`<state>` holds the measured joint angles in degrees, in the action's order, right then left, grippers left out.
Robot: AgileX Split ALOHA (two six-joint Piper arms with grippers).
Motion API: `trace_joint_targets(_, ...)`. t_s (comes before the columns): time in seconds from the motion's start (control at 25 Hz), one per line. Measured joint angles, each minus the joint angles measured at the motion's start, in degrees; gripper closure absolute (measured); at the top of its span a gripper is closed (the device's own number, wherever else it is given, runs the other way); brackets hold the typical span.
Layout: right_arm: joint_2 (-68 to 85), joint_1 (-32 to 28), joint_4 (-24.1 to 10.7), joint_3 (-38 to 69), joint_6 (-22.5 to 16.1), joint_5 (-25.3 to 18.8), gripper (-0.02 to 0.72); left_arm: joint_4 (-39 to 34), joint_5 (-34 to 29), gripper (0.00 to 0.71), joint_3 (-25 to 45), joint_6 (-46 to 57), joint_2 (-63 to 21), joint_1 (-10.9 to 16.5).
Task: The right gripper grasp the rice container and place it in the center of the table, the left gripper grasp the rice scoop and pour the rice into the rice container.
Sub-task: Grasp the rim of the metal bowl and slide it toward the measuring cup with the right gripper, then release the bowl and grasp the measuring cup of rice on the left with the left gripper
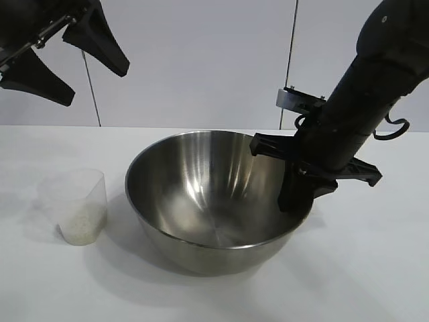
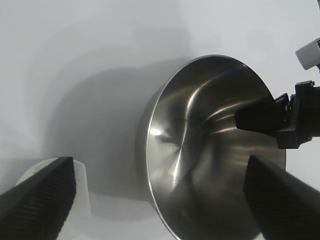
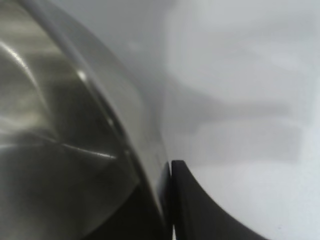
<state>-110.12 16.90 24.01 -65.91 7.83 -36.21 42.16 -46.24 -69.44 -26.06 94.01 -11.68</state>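
The rice container [image 1: 218,201] is found tilted on the table [image 1: 375,268], about midway between the left and right edges and close to the near edge. Its right-hand rim is pinched by the right gripper [image 1: 295,191]: the jaws are closed down to the thickness of the thin metal wall, one finger inside the bowl and one outside, as confirmed in the right wrist view, where the rim [image 3: 125,130] runs straight into the closed fingers [image 3: 200,210]. A rim pinch is judged to be used because the bowl is far too broad to be spanned. The bowl is seen to be empty.

The rice scoop [image 1: 77,204] is located on the tabletop just beside the bowl, toward the left edge, upright and not touching it. The rice [image 1: 84,225] is noted as a shallow layer at its bottom. The scoop is not held.

The left gripper [image 1: 57,57] is held high above the left part of the tabletop, jaws spread wide and empty. This position is judged to be a waiting one, clear of the bowl's path. The placement step appears nearly complete; release has not been made.
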Motion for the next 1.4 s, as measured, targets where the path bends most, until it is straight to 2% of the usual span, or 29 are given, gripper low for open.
trace_joint_targets(0.12,0.0,0.3,-0.2,-1.2,-0.3,-0.5,0.682,0.0,-0.2,0.053,0.0,0.0,0.0,0.0)
trace_joint_targets(0.2,0.0,0.4,0.2,-1.5,-0.3,-1.0,0.634,0.0,-0.4,0.053,0.0,0.0,0.0,0.0)
trace_joint_targets(0.32,0.0,0.5,0.6,-1.7,-0.4,-1.9,0.458,0.0,-0.4,0.053,0.0,0.0,0.0,0.0)
trace_joint_targets(0.44,0.0,0.5,1.0,-1.8,-0.4,-2.3,0.225,0.0,-0.4,0.053,0.0,0.0,0.0,0.0)
trace_joint_targets(0.52,0.5,0.5,1.1,-1.8,-0.4,-3.1,0.167,0.0,-0.4,0.053,0.0,-0.1,0.0,0.0)
trace_joint_targets(0.68,4.3,-0.2,1.1,-1.8,-1.1,-3.9,0.136,0.0,-0.1,0.053,0.0,-0.6,0.0,0.0)
trace_joint_targets(1.0,14.5,-6.2,1.0,-5.3,-2.1,-10.2,0.087,0.0,0.0,0.053,-1.3,-5.3,-0.3,0.0)
trace_joint_targets(1.12,15.9,-7.2,0.8,-7.8,-2.1,-12.2,0.055,-0.1,0.1,0.053,-1.4,-8.7,-2.2,0.0)
trace_joint_targets(1.4,15.9,-7.5,0.9,-8.5,-2.1,-13.4,0.045,-3.6,0.0,0.053,-1.0,-13.1,-9.1,0.0)
